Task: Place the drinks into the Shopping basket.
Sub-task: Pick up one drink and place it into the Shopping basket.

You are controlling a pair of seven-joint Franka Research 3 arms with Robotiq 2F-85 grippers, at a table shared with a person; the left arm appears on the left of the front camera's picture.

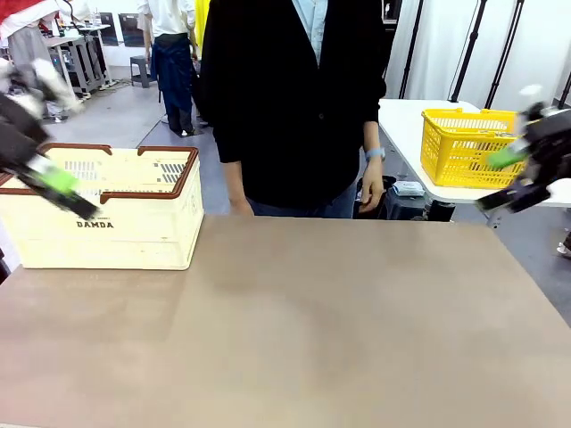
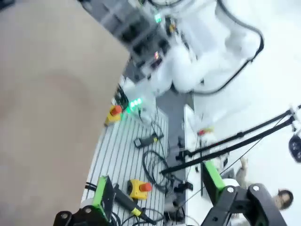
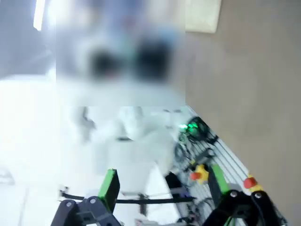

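Just beyond the left claw (image 1: 67,187), at the far left of the table (image 1: 312,321): Shopping basket (image 1: 107,227), cream-white, brown rim and handles, slotted sides, "DAMDA" in black on the near wall, standing upright on the brown top. Overlapped at its near rim by that claw's lower finger and green pad; whether touching or only passing in front is hard to tell through the blur. Well apart from the right claw (image 1: 500,178), clear across the table from it.

Left claw (image 2: 157,193) spread wide in its wrist view, green pads far apart, nothing between them. Beyond its fingers: brown table (image 2: 47,94) to one side, a slatted bench (image 2: 113,155) strewn with cables, yellow boxes with red buttons (image 2: 138,188), a white arm base (image 2: 197,61) farther off.

Right claw (image 3: 164,188) likewise gaping in its wrist view, holding nothing. Ahead of its fingers: brown table (image 3: 254,70) along one side, another yellow box with a red button (image 3: 200,173), a small green light (image 3: 190,126). Raised off the table's right edge in the front view.

Just behind the right claw, on a white side table (image 1: 401,120): yellow mesh basket (image 1: 464,147). Between the two claws, at the table's far side: person in a dark top (image 1: 285,98), one hand (image 1: 370,192) hanging near the edge
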